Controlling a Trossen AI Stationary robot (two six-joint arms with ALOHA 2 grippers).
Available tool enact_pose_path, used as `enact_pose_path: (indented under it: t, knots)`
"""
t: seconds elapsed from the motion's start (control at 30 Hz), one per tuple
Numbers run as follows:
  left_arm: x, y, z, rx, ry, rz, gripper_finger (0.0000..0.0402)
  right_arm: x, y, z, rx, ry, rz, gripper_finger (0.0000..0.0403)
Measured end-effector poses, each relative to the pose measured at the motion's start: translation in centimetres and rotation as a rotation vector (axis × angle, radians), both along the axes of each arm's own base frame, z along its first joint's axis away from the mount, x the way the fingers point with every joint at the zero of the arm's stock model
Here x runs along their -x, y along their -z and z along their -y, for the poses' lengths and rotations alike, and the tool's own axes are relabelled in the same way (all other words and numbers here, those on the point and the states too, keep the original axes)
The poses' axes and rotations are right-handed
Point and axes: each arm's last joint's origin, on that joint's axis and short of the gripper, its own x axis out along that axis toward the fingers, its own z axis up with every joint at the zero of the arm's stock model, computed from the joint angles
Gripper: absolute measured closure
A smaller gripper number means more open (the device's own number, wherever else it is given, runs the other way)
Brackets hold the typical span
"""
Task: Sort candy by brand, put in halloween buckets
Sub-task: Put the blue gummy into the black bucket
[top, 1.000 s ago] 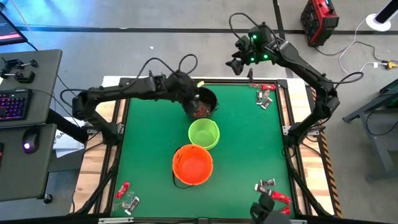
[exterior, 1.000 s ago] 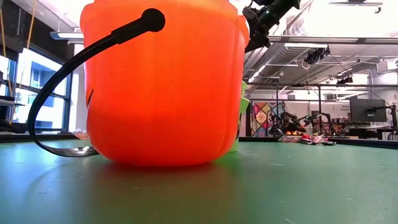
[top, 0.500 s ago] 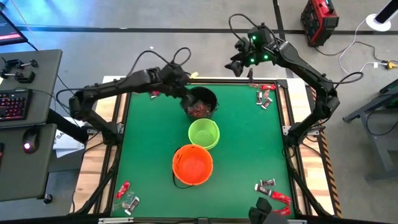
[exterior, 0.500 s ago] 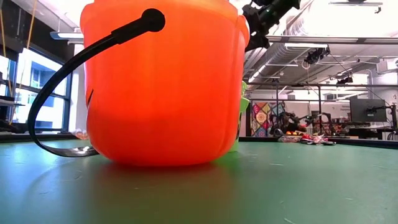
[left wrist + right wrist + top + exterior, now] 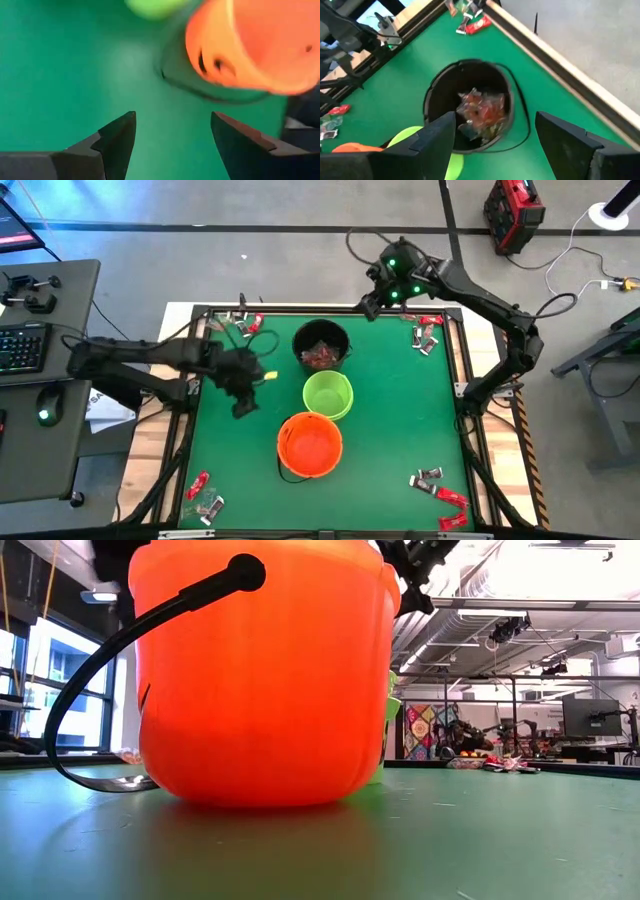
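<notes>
In the low view, most of the scene is blocked by the orange bucket (image 5: 265, 670), whose top is cut off by the picture's edge; only a sliver of the green bucket (image 5: 389, 735) is seen behind it, and the black bucket is hidden entirely. In the left wrist view the orange bucket is blurred and cut off. The brands on the candy (image 5: 428, 332) at the bench corners are too small to be read.

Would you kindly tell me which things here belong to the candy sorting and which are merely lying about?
Belongs to the job: black bucket, green bucket, orange bucket, candy.

Lying about: keyboard, mouse, red case.
</notes>
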Motion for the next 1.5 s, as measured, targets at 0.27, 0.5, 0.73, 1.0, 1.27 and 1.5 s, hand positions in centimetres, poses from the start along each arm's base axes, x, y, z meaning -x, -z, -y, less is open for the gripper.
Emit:
enact_pose_path:
  t: [0.27,0.5,0.73,1.0,1.27,1.5]
  knots:
    - [3.1,2.6,5.2,0.079,0.075,-0.332,0.0156,-1.2,0.5,-3.3,0.034,-0.019,-0.107,0.0135]
    - [2.9,5.5,11.0,0.140,0.082,-0.599,0.0156,-0.9,1.2,-4.8,0.073,-0.061,-0.250,0.0135]
    - [2.2,8.0,18.1,0.199,0.100,-0.721,0.0156,-1.0,1.3,-5.6,0.102,-0.138,-0.285,0.0135]
    - [2.9,10.1,21.6,0.198,-0.142,-0.819,0.0156,-1.4,1.3,-6.6,0.130,-0.203,-0.289,0.0135]
    - [3.7,11.7,23.6,0.190,-0.255,-0.851,0.0156,-1.5,1.4,-7.3,0.129,-0.228,-0.297,0.0135]
    - [3.4,12.6,24.0,0.175,-0.311,-0.823,0.0156,-1.5,1.4,-7.3,0.126,-0.223,-0.295,0.0135]
